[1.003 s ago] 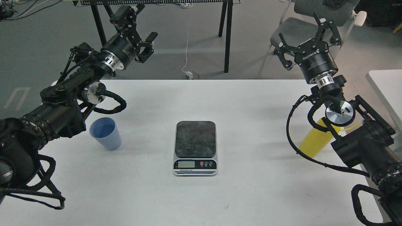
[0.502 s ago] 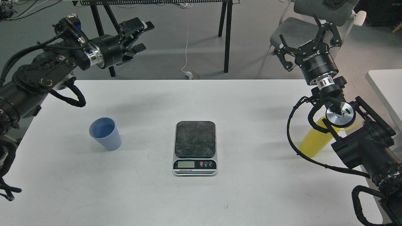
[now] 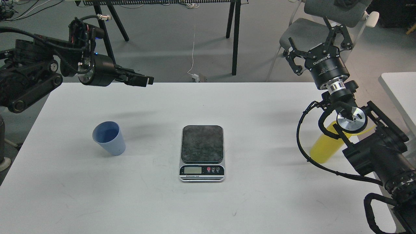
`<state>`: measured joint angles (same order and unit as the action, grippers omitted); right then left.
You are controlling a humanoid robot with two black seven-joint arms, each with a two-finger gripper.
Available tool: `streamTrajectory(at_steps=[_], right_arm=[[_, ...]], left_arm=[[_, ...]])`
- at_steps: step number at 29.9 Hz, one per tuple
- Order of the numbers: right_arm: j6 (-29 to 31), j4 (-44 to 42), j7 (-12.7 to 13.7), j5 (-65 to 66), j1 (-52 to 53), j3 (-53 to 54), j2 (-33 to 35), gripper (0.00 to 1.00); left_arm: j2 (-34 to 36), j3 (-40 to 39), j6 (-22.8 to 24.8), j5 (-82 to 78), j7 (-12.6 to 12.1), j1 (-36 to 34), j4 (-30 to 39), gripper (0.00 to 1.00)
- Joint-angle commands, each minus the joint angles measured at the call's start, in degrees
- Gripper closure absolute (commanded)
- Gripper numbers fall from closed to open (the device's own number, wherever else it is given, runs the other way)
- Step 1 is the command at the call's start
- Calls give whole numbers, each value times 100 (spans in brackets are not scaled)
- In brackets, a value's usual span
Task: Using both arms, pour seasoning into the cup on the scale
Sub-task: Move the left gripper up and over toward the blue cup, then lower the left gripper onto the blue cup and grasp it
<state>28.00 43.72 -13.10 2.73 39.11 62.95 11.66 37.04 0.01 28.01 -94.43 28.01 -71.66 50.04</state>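
A grey floor is showing beyond the far edge of a white table (image 3: 260, 107), with black trestle legs (image 3: 234, 35) and a grey chair (image 3: 312, 29) standing behind it.

The left gripper (image 3: 143, 79) is hanging high above the table's far-left edge, pointing sideways toward the middle; it is seen edge-on and dark, so I cannot tell whether its fingers are spread or pressed together, and nothing is showing between them. Behind it the left arm (image 3: 39, 71) is reaching in from the left edge, its cables looping over the wrist.

The right gripper (image 3: 317, 34) is pointing up and away over the far-right corner, its fingers spread wide and holding nothing. Below its silver wrist ring, the right arm (image 3: 373, 146) is running down to the lower right corner.

The seasoning (image 3: 325, 146) is standing on the table at the right, partly hidden behind that arm, so only its yellow body is showing. The scale (image 3: 201, 151) is lying flat in the middle of the table, its dark plate bare and its display facing the near side. The cup (image 3: 109, 137) is standing upright on the table well to the left of the scale, apart from both grippers.
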Motion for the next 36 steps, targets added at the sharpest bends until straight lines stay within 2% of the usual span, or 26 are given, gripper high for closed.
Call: streamTrajectory(at_steps=[1, 7, 20, 32, 36], right_arm=[[0, 4, 0, 0, -9, -2, 55, 1], [0, 4, 0, 0, -26, -11, 73, 1], [0, 119, 0, 0, -132, -20, 73, 1], [0, 145, 0, 0, -132, -20, 73, 1], [0, 145, 0, 0, -132, -20, 73, 1]], left_arm=[[32, 315, -1, -111, -1, -6, 40, 8], [49, 1044, -50, -480, -1, -6, 14, 8], [638, 1071, -94, -498, -1, 240, 14, 8], [647, 1071, -402, -472, -1, 732, -249, 9], [647, 1071, -472, -463, -1, 811, -311, 15]])
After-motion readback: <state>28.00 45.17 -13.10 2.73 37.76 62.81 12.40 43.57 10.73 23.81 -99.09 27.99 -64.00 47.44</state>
